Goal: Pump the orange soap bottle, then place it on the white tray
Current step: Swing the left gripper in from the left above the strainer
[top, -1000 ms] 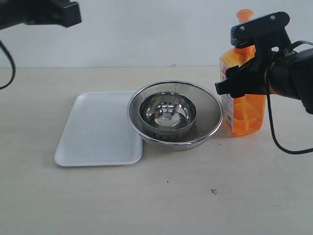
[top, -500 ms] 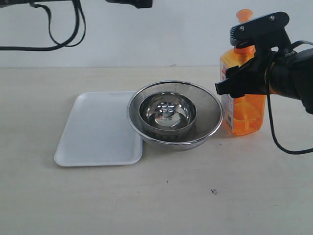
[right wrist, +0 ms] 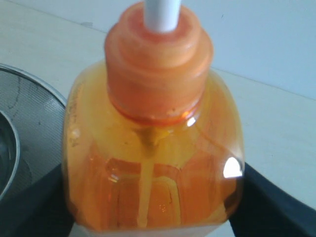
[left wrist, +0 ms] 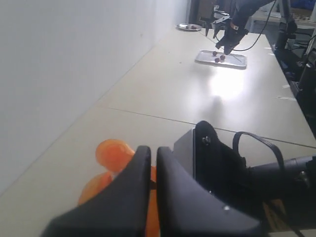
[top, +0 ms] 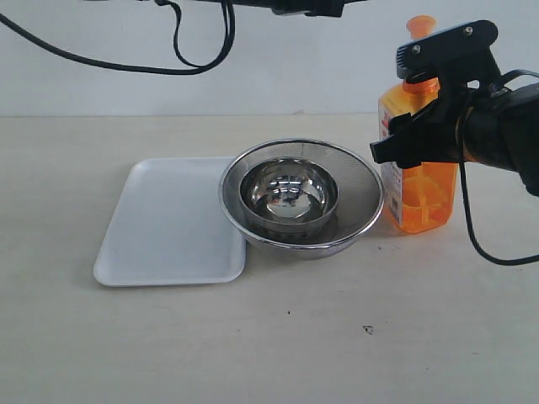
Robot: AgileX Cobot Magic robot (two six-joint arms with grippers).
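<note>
Two arms work over a pale desk (top: 295,362). The right gripper (right wrist: 153,187) has its jaws clenched on the orange soap bottle (top: 425,202), with one black finger (right wrist: 32,210) against each side of the body below the shoulder. The bottle stands upright on the desk at the right, just beside the rim of a round steel mesh bowl (top: 358,189). I cannot tell whether bottle and bowl touch. Its pump head (top: 421,25) rises above the gripper on a white stem (right wrist: 162,12). A smaller shiny steel bowl (top: 289,195) sits inside the mesh one. The white tray (top: 164,223) lies flat on the desk to the left, apart from the bottle, and the mesh bowl's rim overlaps the tray's right edge. The left gripper (left wrist: 149,154) hangs high above the desk, close to the pump head, which shows orange just past its fingers in the left wrist view. Its jaws are closed together with only a thin slit between them, and nothing is held there.
</note>
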